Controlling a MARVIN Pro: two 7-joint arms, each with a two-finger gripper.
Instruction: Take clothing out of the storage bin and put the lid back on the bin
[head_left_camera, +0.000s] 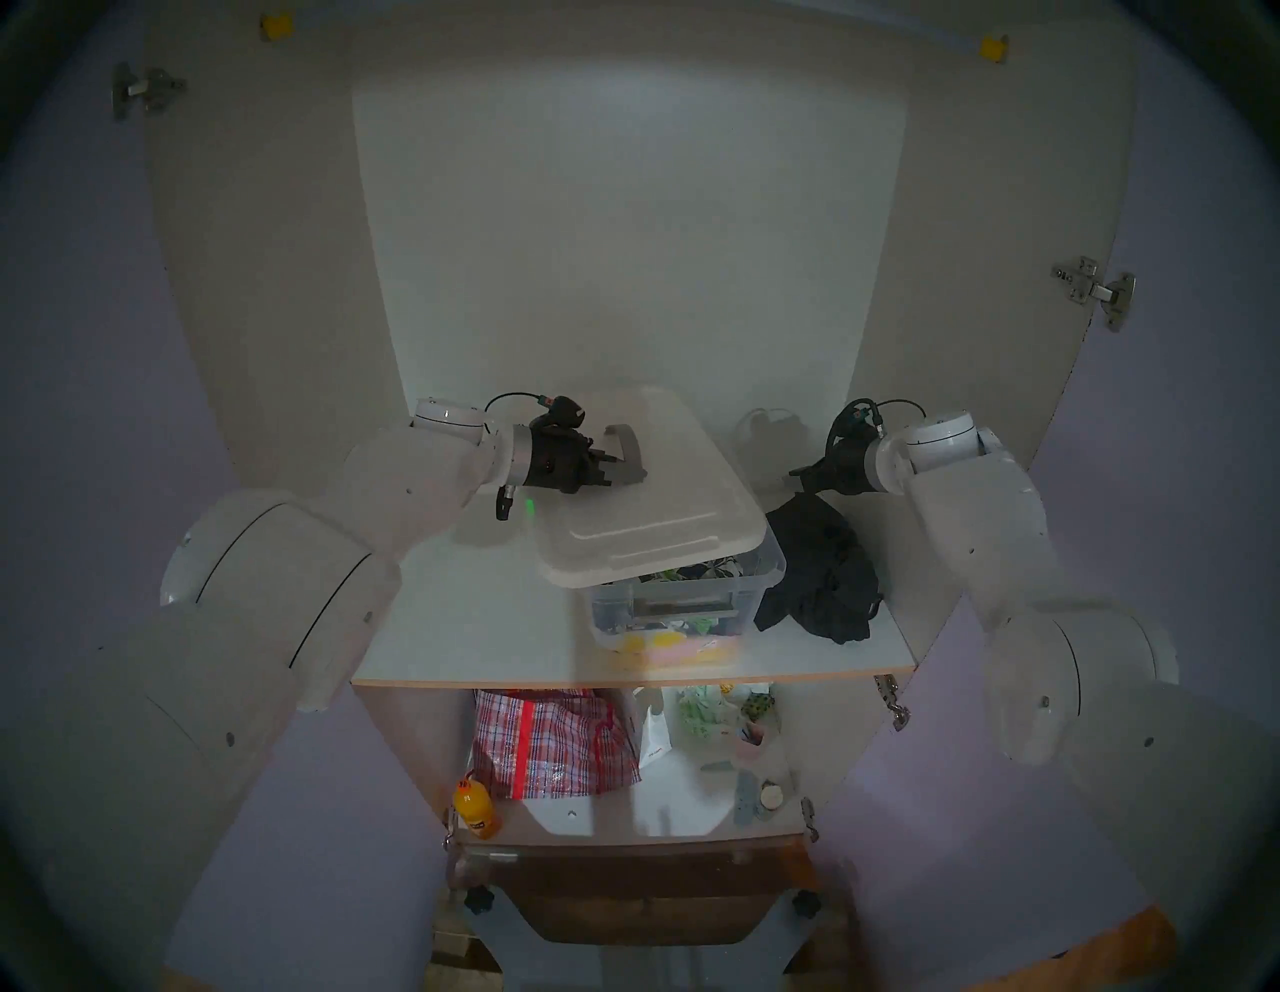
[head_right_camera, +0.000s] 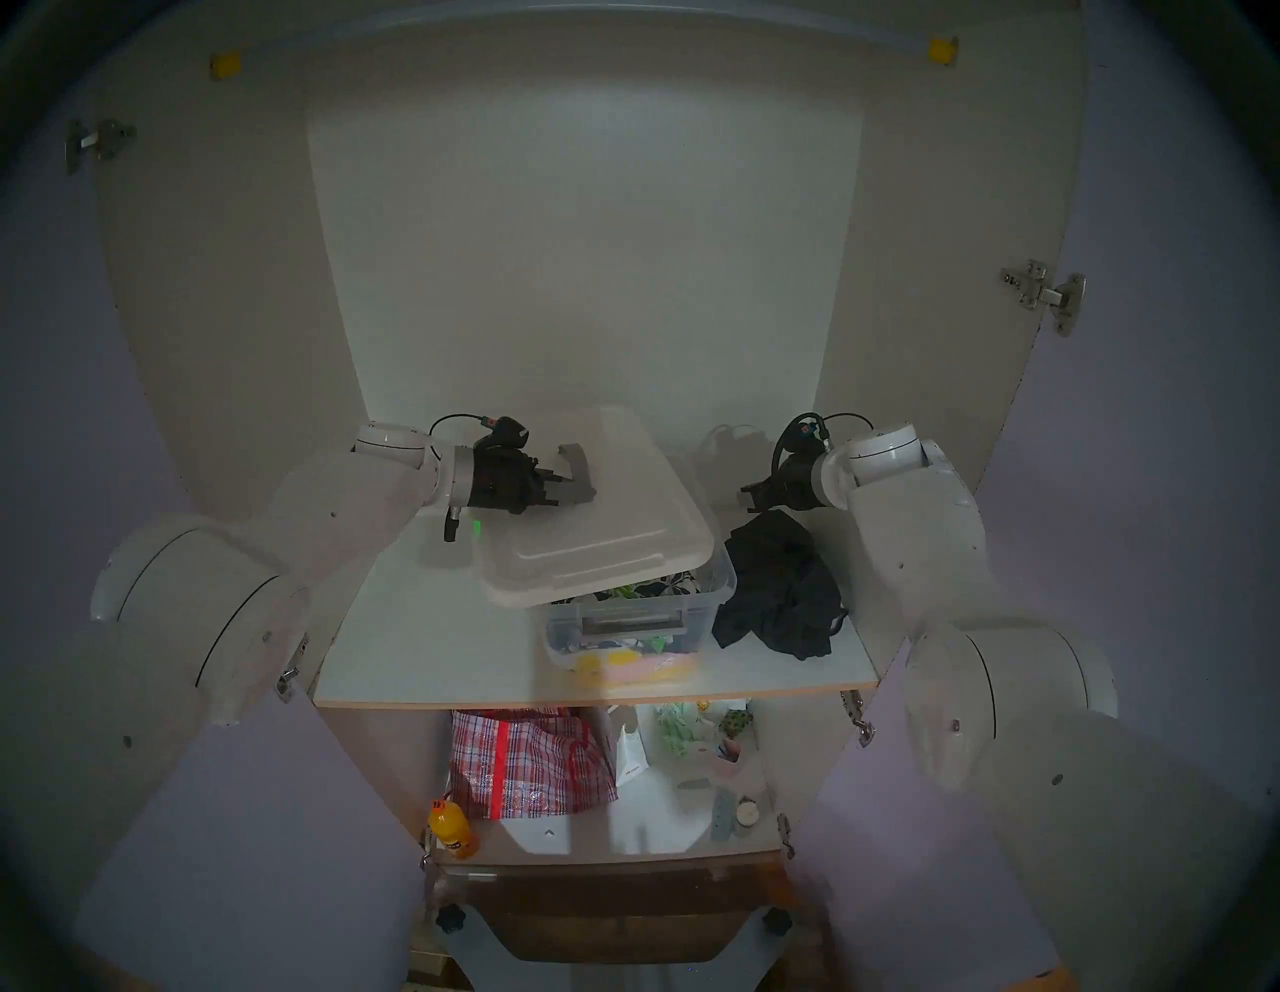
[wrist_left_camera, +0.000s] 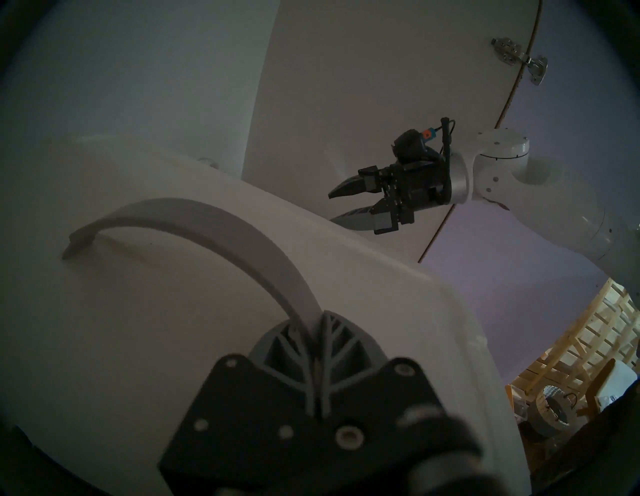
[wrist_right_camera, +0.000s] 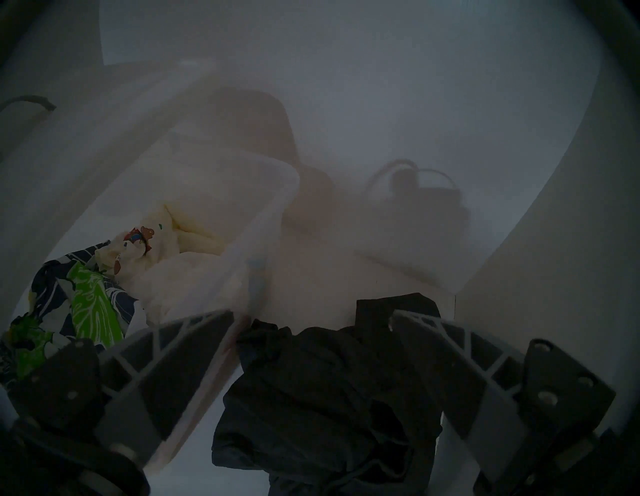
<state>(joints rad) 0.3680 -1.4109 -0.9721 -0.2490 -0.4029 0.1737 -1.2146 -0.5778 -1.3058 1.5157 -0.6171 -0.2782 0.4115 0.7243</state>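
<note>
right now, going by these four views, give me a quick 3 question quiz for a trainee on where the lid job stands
1. True or false: the lid sits flat and closed on the storage bin.
2. Which gripper grips the lid's grey strap handle? A) left gripper B) right gripper C) neither
3. Fill in: the black clothing lies on the shelf, beside the bin on the robot's ____ side.

Key:
1. False. It is tilted, and the leaf-print cloth shows under its raised near edge.
2. A. The left one is shut on the strap; the right one is open and empty above the clothing.
3. right
</note>
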